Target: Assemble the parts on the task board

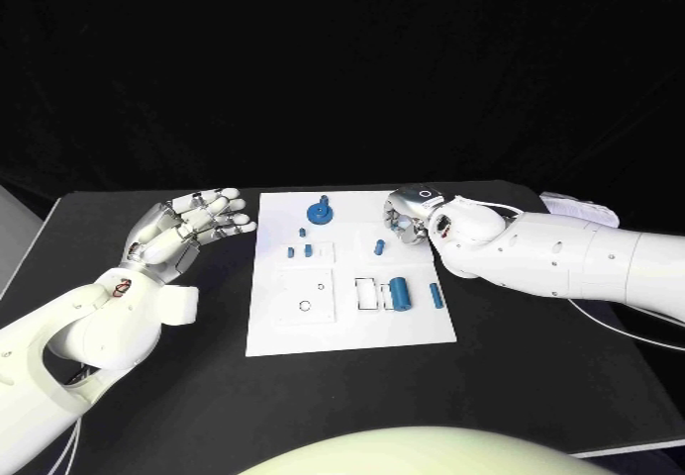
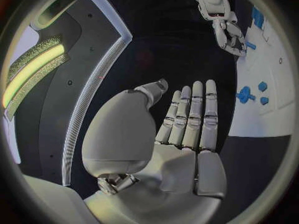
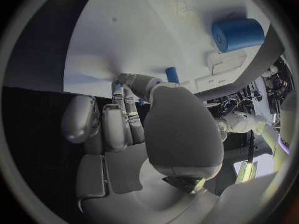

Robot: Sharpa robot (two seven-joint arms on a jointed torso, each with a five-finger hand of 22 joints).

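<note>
The white task board (image 1: 349, 322) lies mid-table. On it are a blue gear-like part (image 1: 320, 211), small blue pegs (image 1: 301, 251), one peg (image 1: 380, 247) and a blue cylinder (image 1: 401, 294). My right hand (image 1: 414, 216) hangs over the board's far right corner with its fingers curled down. In the right wrist view its fingertips (image 3: 124, 79) meet at the board surface beside the peg (image 3: 172, 74); whether they pinch anything is hidden. My left hand (image 1: 186, 230) hovers left of the board, open and empty, fingers (image 2: 193, 114) straight.
A white object (image 1: 578, 209) lies at the table's far right, behind my right arm. Bare black table surrounds the board. A cable (image 1: 614, 327) runs along the table under the right arm.
</note>
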